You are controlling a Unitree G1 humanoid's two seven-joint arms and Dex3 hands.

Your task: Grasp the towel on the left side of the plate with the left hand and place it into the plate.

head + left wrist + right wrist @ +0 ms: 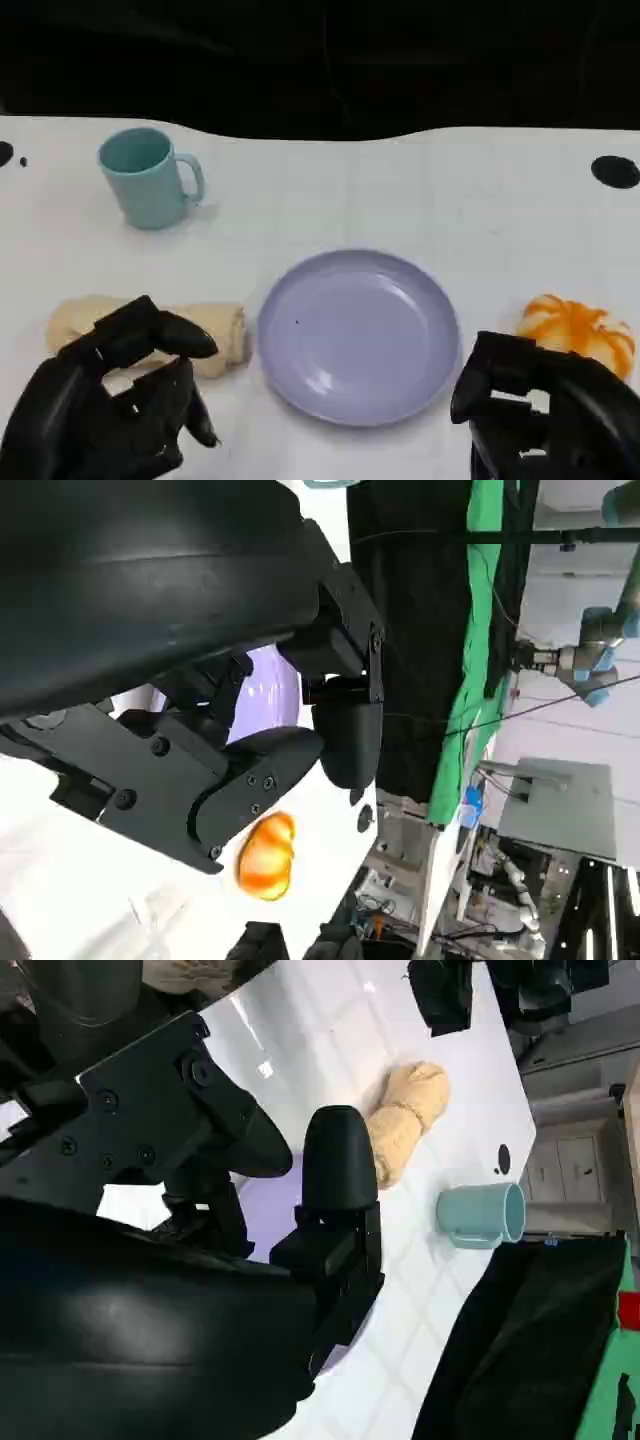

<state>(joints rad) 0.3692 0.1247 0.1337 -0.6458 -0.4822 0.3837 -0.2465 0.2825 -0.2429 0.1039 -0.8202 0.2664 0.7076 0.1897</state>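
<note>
towel waits at nine o'clock of the plate

towel (150, 328), rolled and cream, lies on the white table (450, 200) just beside the lilac plate (358, 335), at its nine o'clock. the left hand (120, 400) hovers over the roll's near side, fingers apart, holding nothing. the right hand (545, 415) sits at the plate's four o'clock, fingers curled in on nothing. to grasp well, i judge the left hand should drop over the roll's middle, close across its width, then lift before moving toward three o'clock.
</note>
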